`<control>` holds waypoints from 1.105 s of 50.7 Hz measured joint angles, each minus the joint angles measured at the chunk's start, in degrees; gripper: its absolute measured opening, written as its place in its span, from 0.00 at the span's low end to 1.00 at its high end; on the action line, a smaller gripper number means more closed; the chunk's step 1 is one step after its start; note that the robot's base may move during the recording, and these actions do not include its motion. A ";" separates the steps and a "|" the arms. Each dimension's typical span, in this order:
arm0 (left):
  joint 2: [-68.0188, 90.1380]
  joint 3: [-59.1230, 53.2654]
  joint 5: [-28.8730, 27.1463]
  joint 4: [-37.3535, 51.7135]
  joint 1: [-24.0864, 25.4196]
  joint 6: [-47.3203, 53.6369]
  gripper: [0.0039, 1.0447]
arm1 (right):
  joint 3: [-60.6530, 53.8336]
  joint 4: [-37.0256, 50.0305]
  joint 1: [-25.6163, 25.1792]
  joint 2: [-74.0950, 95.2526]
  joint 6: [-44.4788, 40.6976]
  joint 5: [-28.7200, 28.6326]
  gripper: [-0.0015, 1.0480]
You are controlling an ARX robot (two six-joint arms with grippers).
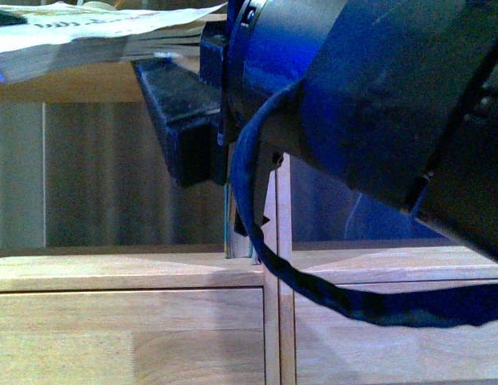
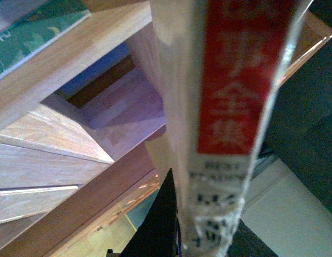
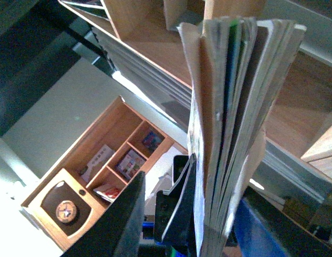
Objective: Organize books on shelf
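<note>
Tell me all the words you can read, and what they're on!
"全集": on the red part of the red-and-white spine of the thin paperback book; the characters above are cut off.
"BEST": on the white part of that spine; the print below is too blurred.
Flat green-covered book: pale marks, unreadable.

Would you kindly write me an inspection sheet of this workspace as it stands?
Surface: light-wood shelf, drawer fronts shut.
Job's things: paperback, red-and-white spine, close before the left wrist camera; teal book on a shelf plank.
Clutter: nothing seen.
Grippers: left gripper seems shut on the paperback; right gripper beside a page bundle, grip unclear.
Cables: dark sleeved cable loops down before the shelf.
Surroundings: second wooden cubby unit holding small items.
</note>
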 joint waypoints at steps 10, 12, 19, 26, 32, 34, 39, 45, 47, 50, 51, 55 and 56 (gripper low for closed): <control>-1.68 -0.94 -0.72 1.60 3.52 -0.57 0.06 | -2.80 -2.27 -0.11 -2.34 -3.34 -2.78 0.68; -2.36 -0.94 -1.51 1.51 4.20 -0.37 0.06 | -3.69 -3.41 -0.37 -3.23 -4.52 -3.67 0.73; -5.95 -0.87 -3.78 -4.26 4.94 2.73 0.06 | -7.02 -7.08 -2.38 -7.13 -8.92 -5.53 0.87; -8.74 2.64 -6.43 -18.10 3.78 12.72 0.06 | -11.74 -16.98 -8.39 -16.20 -19.15 -8.72 0.93; -4.79 9.62 -12.31 -27.50 2.03 25.27 0.06 | -12.46 -28.94 -15.21 -24.33 -29.99 -8.52 0.93; -3.52 10.93 -14.12 -29.73 1.55 29.73 0.06 | -12.52 -32.41 -17.31 -26.71 -34.32 -8.48 0.93; 0.15 14.43 -18.14 -34.99 0.28 40.02 0.06 | -13.00 -39.67 -22.71 -32.63 -44.00 -9.42 0.93; 4.83 19.45 -21.68 -39.71 -1.38 51.43 0.06 | -13.46 -45.38 -28.50 -38.88 -53.64 -12.02 0.93; 6.01 20.74 -23.17 -40.59 -2.01 55.49 0.06 | -13.70 -46.56 -30.03 -40.65 -55.43 -12.98 0.93; 8.87 23.82 -25.35 -42.38 -3.08 62.77 0.06 | -14.47 -49.13 -33.11 -44.61 -58.58 -14.12 0.93; 9.88 24.98 -25.73 -42.84 -3.39 65.55 0.06 | -14.71 -49.77 -33.75 -45.66 -59.21 -14.67 0.93; 14.95 30.42 -29.83 -45.03 -5.07 75.91 0.06 | -16.02 -53.07 -35.01 -50.71 -61.55 -14.88 0.93; 15.87 31.28 -30.40 -45.44 -5.33 77.81 0.06 | -16.31 -53.62 -34.99 -51.71 -62.01 -14.91 0.93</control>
